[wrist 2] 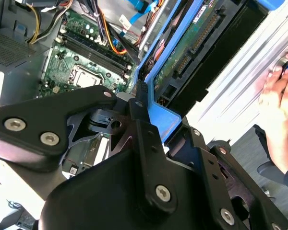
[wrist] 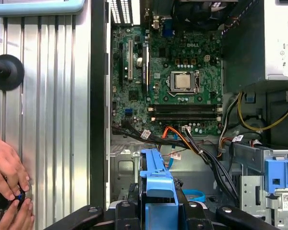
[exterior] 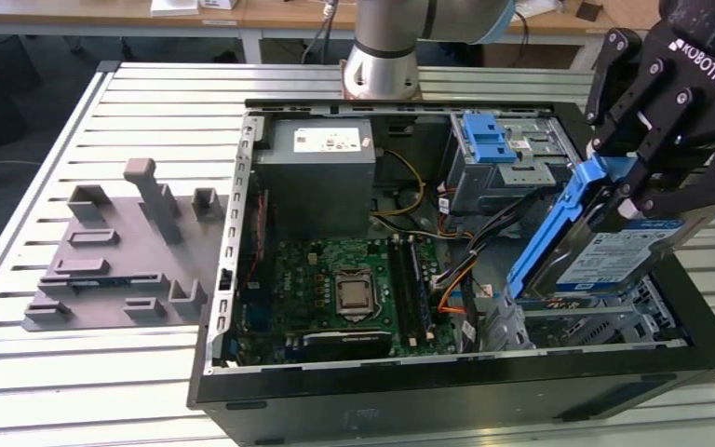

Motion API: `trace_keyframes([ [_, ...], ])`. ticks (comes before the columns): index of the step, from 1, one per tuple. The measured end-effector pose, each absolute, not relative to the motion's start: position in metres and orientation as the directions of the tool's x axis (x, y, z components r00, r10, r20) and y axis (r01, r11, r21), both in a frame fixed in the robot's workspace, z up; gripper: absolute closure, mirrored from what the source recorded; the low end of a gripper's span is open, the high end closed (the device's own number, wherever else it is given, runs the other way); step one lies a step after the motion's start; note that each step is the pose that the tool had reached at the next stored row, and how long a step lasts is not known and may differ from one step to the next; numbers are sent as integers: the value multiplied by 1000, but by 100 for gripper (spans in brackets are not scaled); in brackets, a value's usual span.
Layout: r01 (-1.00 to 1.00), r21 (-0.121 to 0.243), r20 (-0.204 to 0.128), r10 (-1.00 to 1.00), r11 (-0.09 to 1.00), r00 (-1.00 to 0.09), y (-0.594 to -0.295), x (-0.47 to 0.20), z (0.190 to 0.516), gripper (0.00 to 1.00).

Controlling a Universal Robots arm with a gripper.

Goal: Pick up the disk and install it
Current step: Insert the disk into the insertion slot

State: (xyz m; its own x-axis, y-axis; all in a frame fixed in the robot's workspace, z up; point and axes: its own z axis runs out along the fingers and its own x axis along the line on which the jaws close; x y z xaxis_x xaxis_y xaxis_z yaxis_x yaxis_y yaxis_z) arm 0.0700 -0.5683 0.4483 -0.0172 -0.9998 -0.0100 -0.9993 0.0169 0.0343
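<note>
An open black computer case (exterior: 457, 377) lies on its side on a slatted metal surface (exterior: 72, 372), with the green motherboard (exterior: 345, 279) and a grey power supply box (exterior: 320, 163) exposed. At the exterior view's right, the arm's black gripper (exterior: 625, 191) hangs over the case's corner, its jaws pinching the blue bracket at the top of the disk (exterior: 606, 256). The disk is held on edge and tilted, label facing out, with its lower end down among the grey metal drive bays inside the case. In the first wrist view the blue bracket (wrist: 158, 184) sits between the jaws above the cables. A grey plastic stand (exterior: 122, 251) rests on the surface at the exterior view's left, well apart from the disk. A person's hands (wrist: 7, 167) rest on the surface beside the case.
</note>
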Motion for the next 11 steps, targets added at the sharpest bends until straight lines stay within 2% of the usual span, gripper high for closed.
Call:
trace_keyframes([
  [11,-999,34,-10,-1000,19,-19,-568,78,443,64],
])
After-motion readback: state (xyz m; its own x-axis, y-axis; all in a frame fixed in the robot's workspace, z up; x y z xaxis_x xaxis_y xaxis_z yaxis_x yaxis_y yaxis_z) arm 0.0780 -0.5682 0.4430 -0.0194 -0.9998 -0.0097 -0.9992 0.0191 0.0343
